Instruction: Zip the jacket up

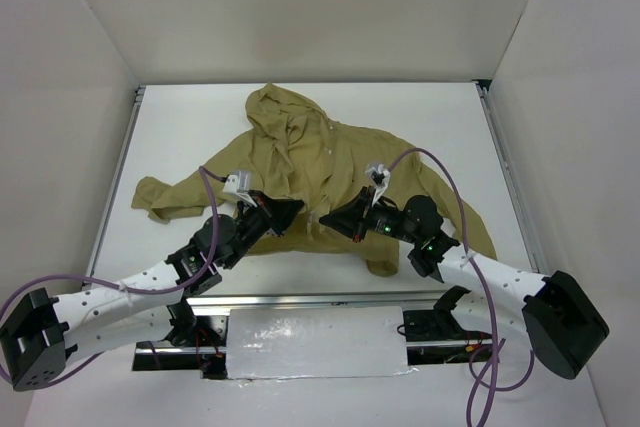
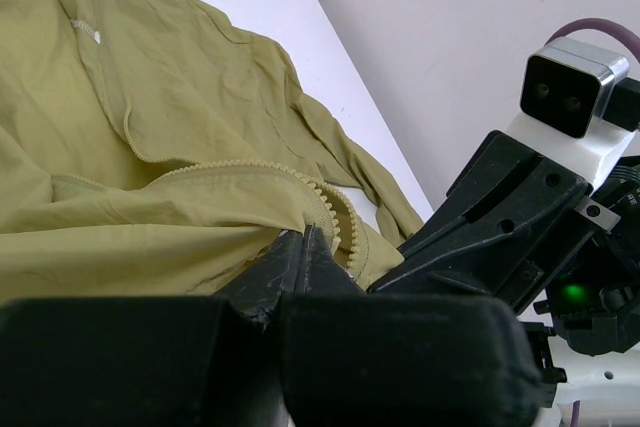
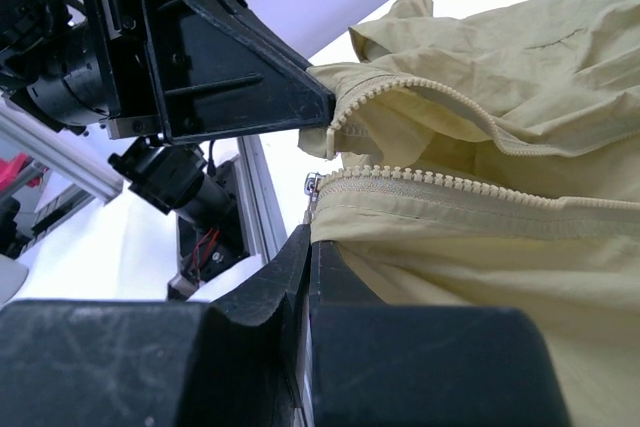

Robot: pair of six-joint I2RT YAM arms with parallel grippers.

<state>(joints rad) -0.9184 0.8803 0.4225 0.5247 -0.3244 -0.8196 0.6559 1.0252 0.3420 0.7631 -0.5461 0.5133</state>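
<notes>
The olive-tan jacket (image 1: 330, 162) lies spread on the white table, hood at the far side and front open. My left gripper (image 1: 292, 209) is shut on the bottom of one zipper edge; in the left wrist view its fingertips (image 2: 310, 239) pinch the fabric right at the toothed tape (image 2: 325, 202). My right gripper (image 1: 328, 219) is shut on the other front edge at the hem (image 3: 308, 239), just below the metal zipper slider (image 3: 312, 185). The two grippers are close together, tips facing. In the right wrist view the left gripper (image 3: 325, 112) holds the loose toothed end (image 3: 345, 127).
White walls (image 1: 70, 97) enclose the table on three sides. An aluminium rail (image 1: 320, 297) runs along the near edge between the arm bases. Purple cables (image 1: 445, 182) loop over both arms. One sleeve (image 1: 160, 197) lies out to the left, the other (image 1: 470, 222) to the right.
</notes>
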